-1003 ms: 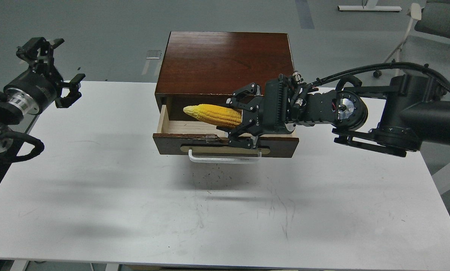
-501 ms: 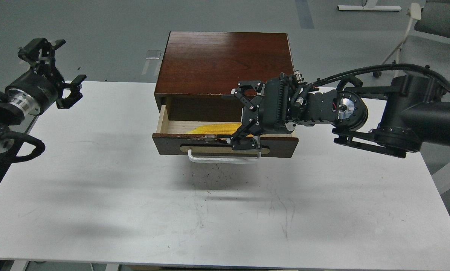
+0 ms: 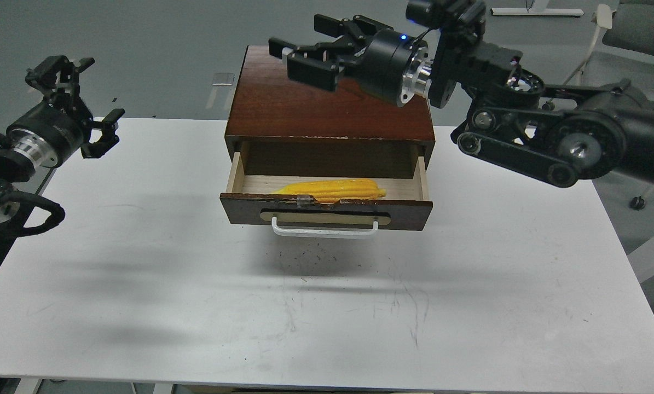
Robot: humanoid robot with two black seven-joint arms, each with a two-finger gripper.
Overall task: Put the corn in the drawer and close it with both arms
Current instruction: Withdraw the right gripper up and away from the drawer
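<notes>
Both claws are empty at this moment. Up at the top centre of the frame, the right claw point(image 3: 299, 54) hangs above the dark reddish-brown wooden cabinet point(image 3: 327, 93), its black fingers spread apart and gripping nothing. At the far left of the frame, level with the tabletop's back edge, the left claw point(image 3: 83, 104) sits off the edge of the white tabletop point(image 3: 327, 306), fingers likewise splayed wide around empty air.

The long bright-yellow corn cob point(image 3: 332, 189) lies flat in the pale wood interior of the pulled-out drawer point(image 3: 327, 210), along its front wall, with its blunt end toward the right. It looks fully inside, below the chipped top edge, so the placing part seems done, and closing the drawer is what remains.

To shut it well, I'd judge that each claw should come down in front of the drawer face, one to either side of the white bar handle point(image 3: 324, 230), and press on the dark front panel rather than on the handle itself. Pushing evenly from both sides should keep the drawer from skewing in its slides. The cabinet sits loose on the tabletop, so a slow, level push straight toward the back seems wise, or the whole box may slide away instead. The right arm has the longer way to come down.
</notes>
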